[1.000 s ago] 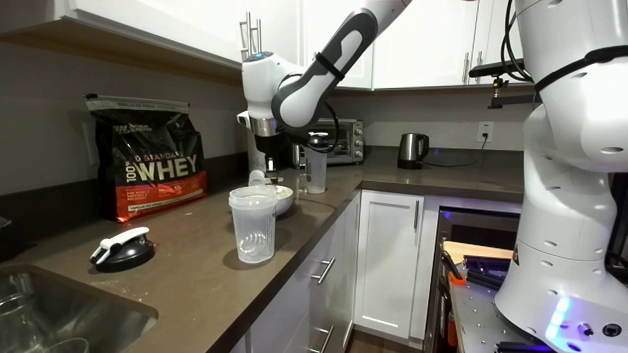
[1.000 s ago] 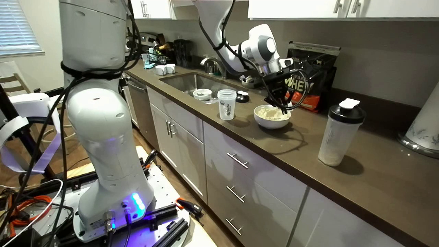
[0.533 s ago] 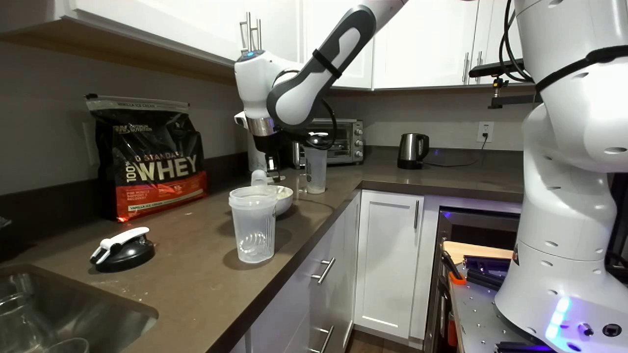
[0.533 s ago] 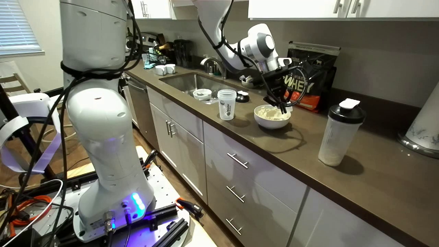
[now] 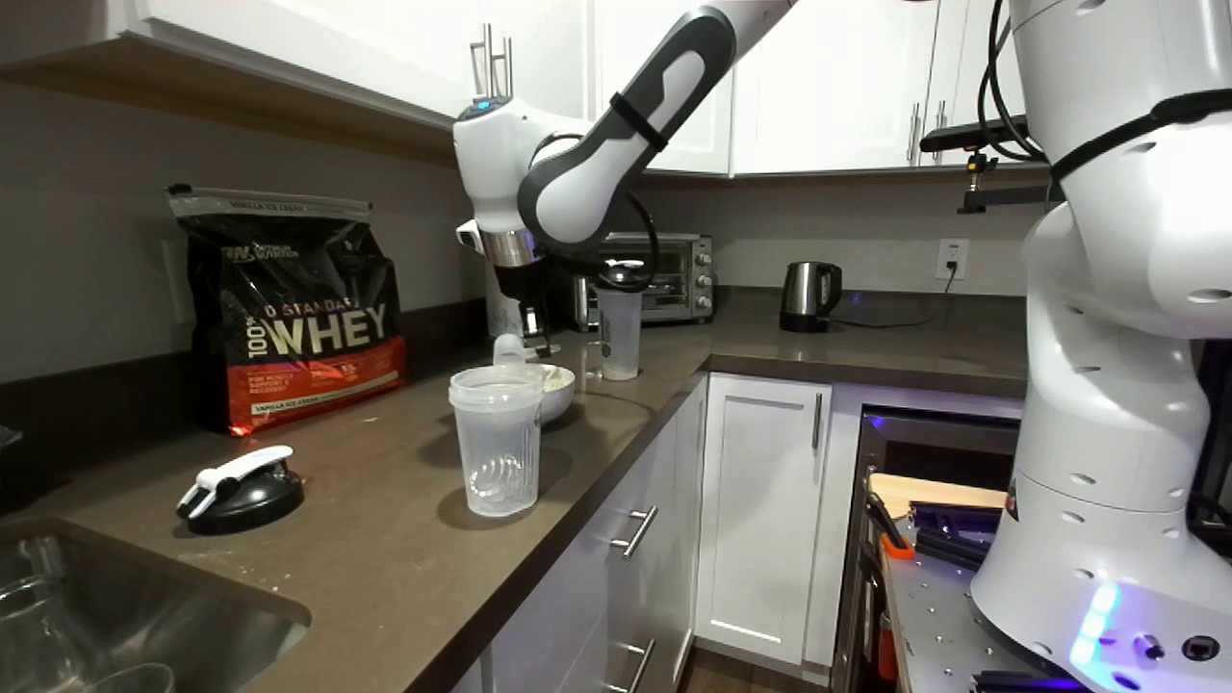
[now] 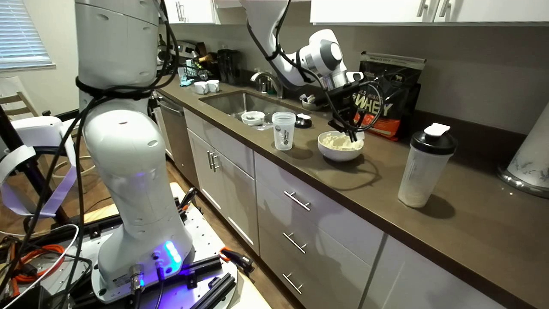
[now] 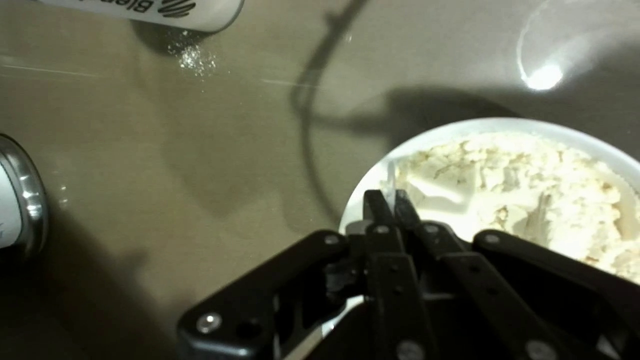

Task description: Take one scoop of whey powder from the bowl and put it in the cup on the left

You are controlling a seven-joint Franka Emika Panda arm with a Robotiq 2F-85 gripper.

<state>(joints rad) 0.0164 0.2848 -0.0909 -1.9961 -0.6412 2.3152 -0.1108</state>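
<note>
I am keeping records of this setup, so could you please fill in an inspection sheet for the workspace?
Surface: brown counter, with pale specks beside the lidded shaker bottle.
Job's things: white bowl holds pale powder; clear cup stands upright, lidless; scoop is at the bowl, its load hard to tell.
Clutter: loose black lid, whey bag and the shaker bottle, all on the counter.
Gripper: jaws shut on the scoop.
Cables: black cables run along the arm, looping near the gripper.
Surroundings: sink, kettle and toaster oven.
</note>
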